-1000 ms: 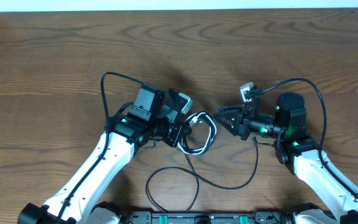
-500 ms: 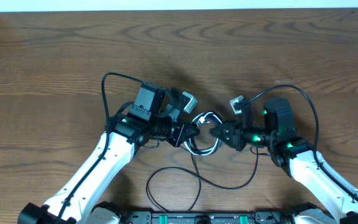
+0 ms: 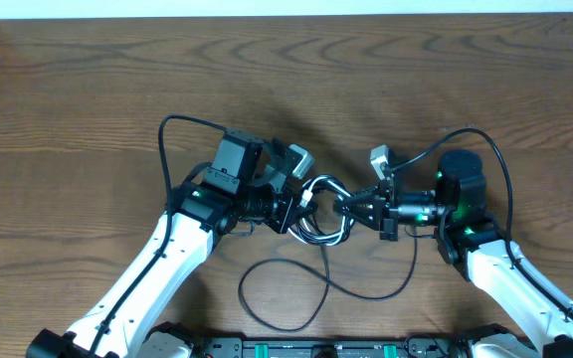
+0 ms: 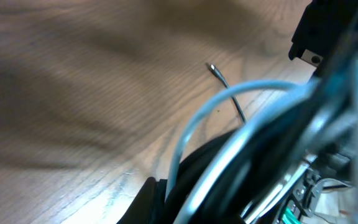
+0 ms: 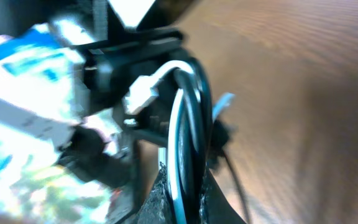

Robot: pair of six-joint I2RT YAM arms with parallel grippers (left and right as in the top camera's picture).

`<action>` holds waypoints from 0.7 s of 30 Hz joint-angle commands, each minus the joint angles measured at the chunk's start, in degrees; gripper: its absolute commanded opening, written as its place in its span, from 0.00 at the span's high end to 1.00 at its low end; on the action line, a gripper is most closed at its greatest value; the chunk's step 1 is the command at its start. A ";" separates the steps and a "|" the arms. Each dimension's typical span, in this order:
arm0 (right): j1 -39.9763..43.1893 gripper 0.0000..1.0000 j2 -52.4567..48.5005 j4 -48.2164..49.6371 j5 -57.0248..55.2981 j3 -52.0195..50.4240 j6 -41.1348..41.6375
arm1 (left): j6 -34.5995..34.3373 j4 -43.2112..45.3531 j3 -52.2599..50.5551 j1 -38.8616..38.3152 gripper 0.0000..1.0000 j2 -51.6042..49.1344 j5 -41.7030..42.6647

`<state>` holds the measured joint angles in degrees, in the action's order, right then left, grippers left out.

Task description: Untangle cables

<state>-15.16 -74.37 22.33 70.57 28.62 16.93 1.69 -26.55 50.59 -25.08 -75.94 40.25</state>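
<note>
Cables [image 3: 322,239]: black-and-white coil between both arms, mid-table [image 3: 88,99]; black strand [image 3: 366,296] trails loose.
Left gripper [image 3: 301,204]: clamped on the coil's left side.
Right gripper [image 3: 349,207]: pinched on its right side.
Handling: probably light, limp and snag-prone; best held near a plug.

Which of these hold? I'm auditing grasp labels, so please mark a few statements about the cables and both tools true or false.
1. The left tool and right tool are both closed on the cable bundle. True.
2. Every cord in the bundle is black. False: a white cable runs through it.
3. A black cable trails from the bundle in a loose loop on the table. True.
4. The bundle lies at the table's far-left corner. False: it sits between the tools, near the middle.
</note>
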 commanded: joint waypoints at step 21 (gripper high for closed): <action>0.07 0.99 0.63 33.22 18.75 0.66 23.80 | -11.41 3.98 0.11 -4.42 0.92 -5.27 -17.51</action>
<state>-14.26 -75.77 51.13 81.34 27.46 35.33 -5.67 -21.15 52.10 -30.11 -76.75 35.57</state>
